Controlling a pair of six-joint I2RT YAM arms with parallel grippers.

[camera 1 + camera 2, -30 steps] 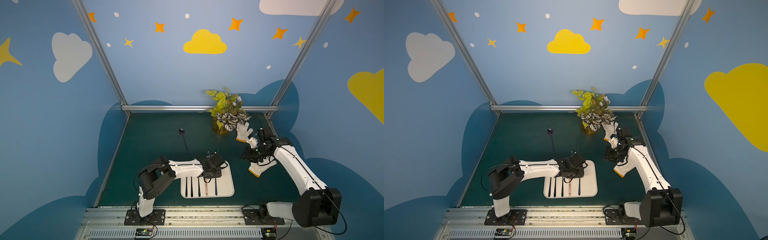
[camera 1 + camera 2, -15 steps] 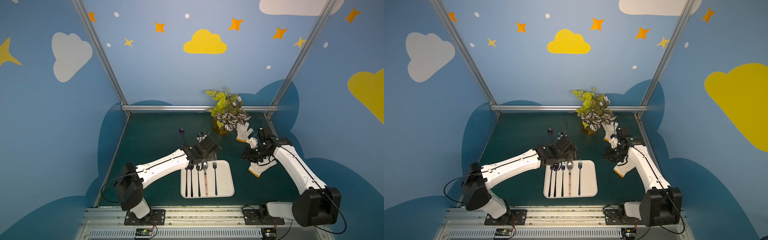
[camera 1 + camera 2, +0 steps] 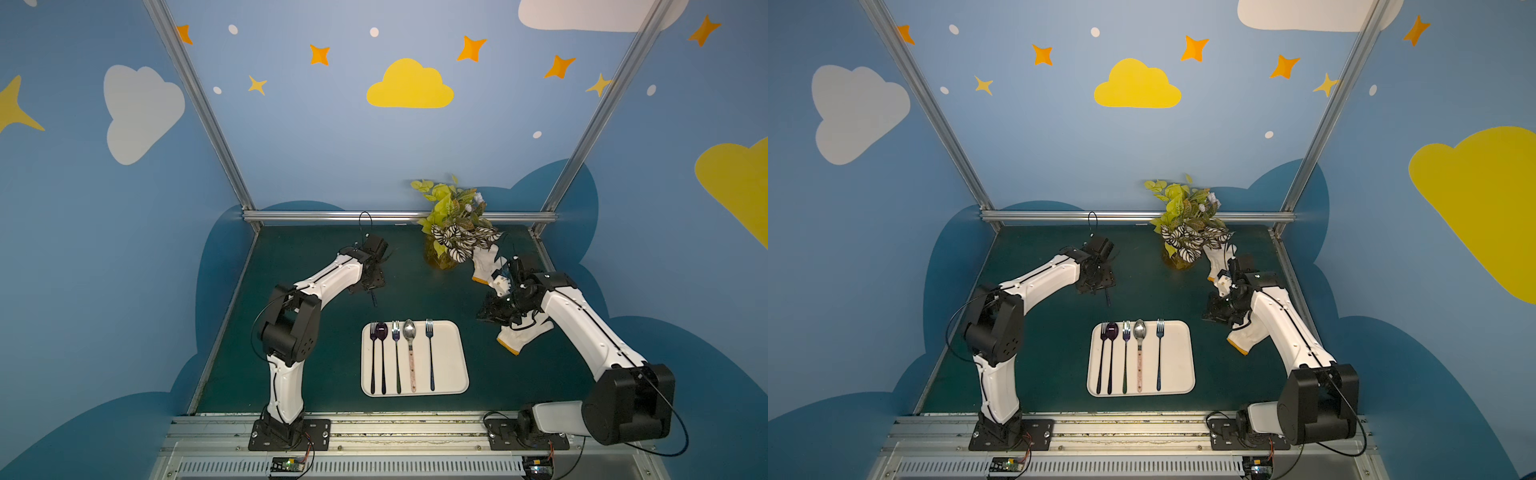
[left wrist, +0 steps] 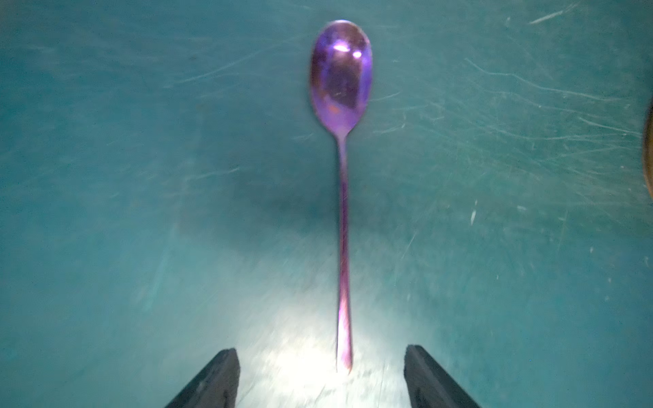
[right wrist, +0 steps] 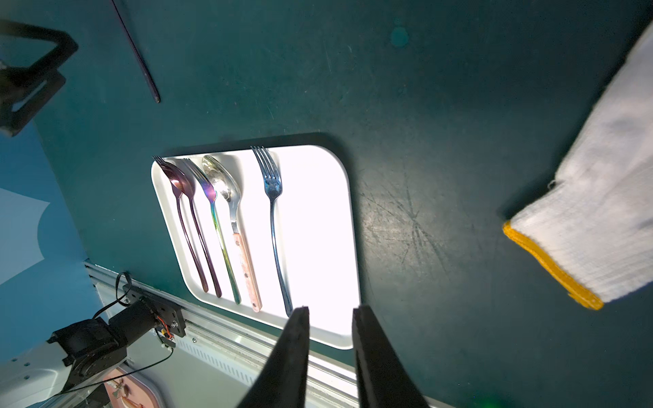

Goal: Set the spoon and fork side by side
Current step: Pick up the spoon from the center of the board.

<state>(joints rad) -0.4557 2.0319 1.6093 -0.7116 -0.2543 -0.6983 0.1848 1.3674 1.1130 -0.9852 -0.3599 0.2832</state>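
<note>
Now my left pincer point(image 4: 319, 353) stands released over the handle end of the purple spoon point(image 4: 341, 81), behind the white tray point(image 3: 451, 361); my right pincer point(image 5: 330, 318), narrowly parted, grips nothing.

High stereo pair, close downward wrist views

table point(image 4: 141, 141): teal, scratched.
spoon point(image 4: 342, 212): purple, laid flat on the table, slightly blurred.
left gripper point(image 4: 321, 353): jaws spread wide; spoon's handle end seen between them, untouched.
</note>
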